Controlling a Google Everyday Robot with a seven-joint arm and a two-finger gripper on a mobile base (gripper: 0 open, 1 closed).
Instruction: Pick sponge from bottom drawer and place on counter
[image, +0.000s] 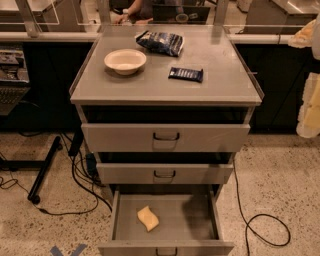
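The sponge (148, 218), a small pale-yellow pad, lies flat on the floor of the bottom drawer (200, 220), left of its middle. That drawer is pulled far out, its front edge at the bottom of the view. The counter (210, 90) is the grey cabinet top above the three drawers. My gripper (306, 67) is at the far right edge, beside the counter's right side and well above it, far above the sponge. It is partly cut off. Its two cream-yellow fingertips (310, 107) stand apart and hold nothing.
On the counter sit a cream bowl (125, 61) at the left, a dark blue chip bag (161, 42) at the back and a dark snack bar (186, 74) at the centre right. The two upper drawers are slightly out. Cables (265, 230) lie on the floor on both sides.
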